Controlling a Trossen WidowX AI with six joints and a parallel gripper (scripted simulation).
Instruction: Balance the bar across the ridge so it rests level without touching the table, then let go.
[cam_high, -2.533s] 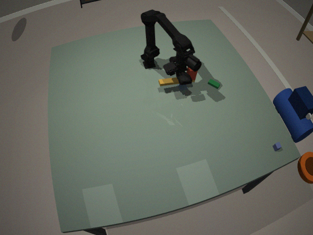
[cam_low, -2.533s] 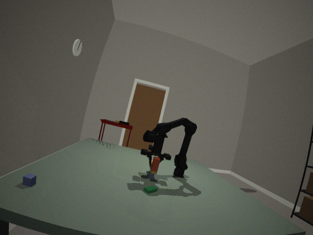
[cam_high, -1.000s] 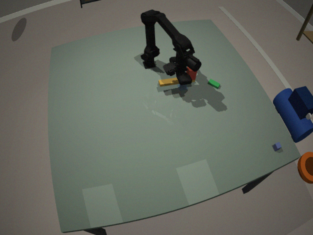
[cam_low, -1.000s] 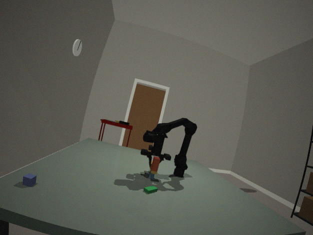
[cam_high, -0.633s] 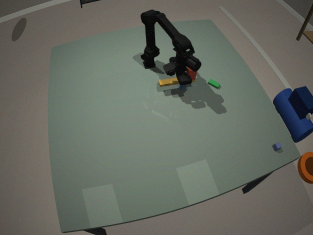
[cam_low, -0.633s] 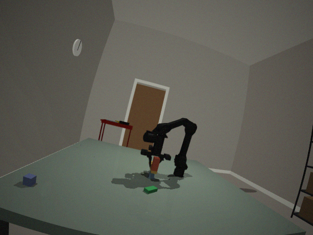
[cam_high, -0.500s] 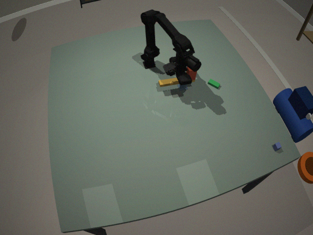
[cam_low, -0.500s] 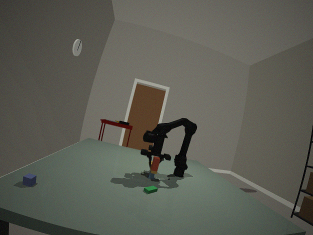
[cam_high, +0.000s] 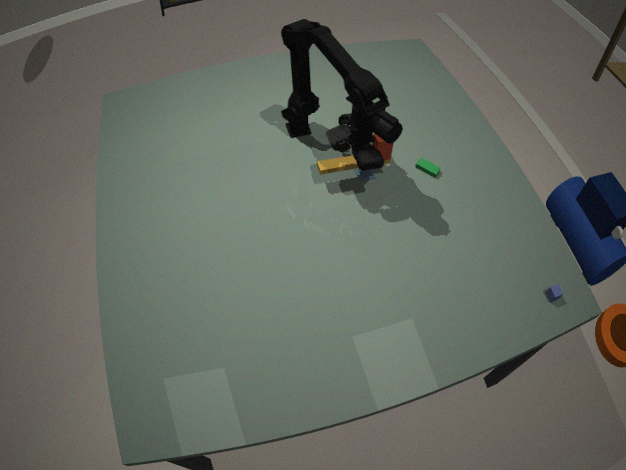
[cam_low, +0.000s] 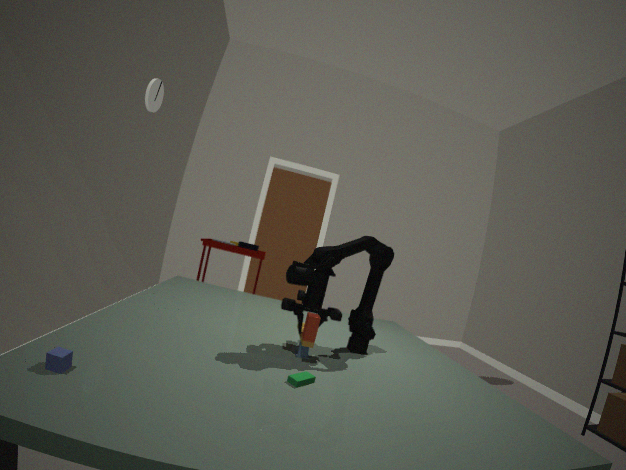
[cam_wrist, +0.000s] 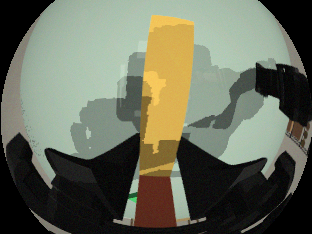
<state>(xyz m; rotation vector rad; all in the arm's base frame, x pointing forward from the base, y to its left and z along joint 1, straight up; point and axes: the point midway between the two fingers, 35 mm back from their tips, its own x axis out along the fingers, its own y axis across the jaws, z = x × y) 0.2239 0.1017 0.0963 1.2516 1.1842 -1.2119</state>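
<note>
Black parallel-jaw gripper (cam_high: 368, 160) clamped on the long flat bar, yellow with a red block standing on one end, gripped near the red block. Small blue ridge block (cam_low: 303, 351) directly below the gripper on the grey-green table (cam_high: 202, 252). Flat green block (cam_high: 427, 166) lying near, off to one side. Small blue cube (cam_high: 554, 291) well apart. No legible labels or writing.

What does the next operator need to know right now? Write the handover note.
Gripper: shut on the bar, gripping it near the red block standing on one end.
Bar: held over the small blue ridge; whether it touches the ridge cannot be told. It looks tilted, the red block's end lower.
Green block and blue cube: lying apart on the table, not involved.
Done: bar picked up and brought to the ridge.
Left: level it, seat it, let go.
</note>
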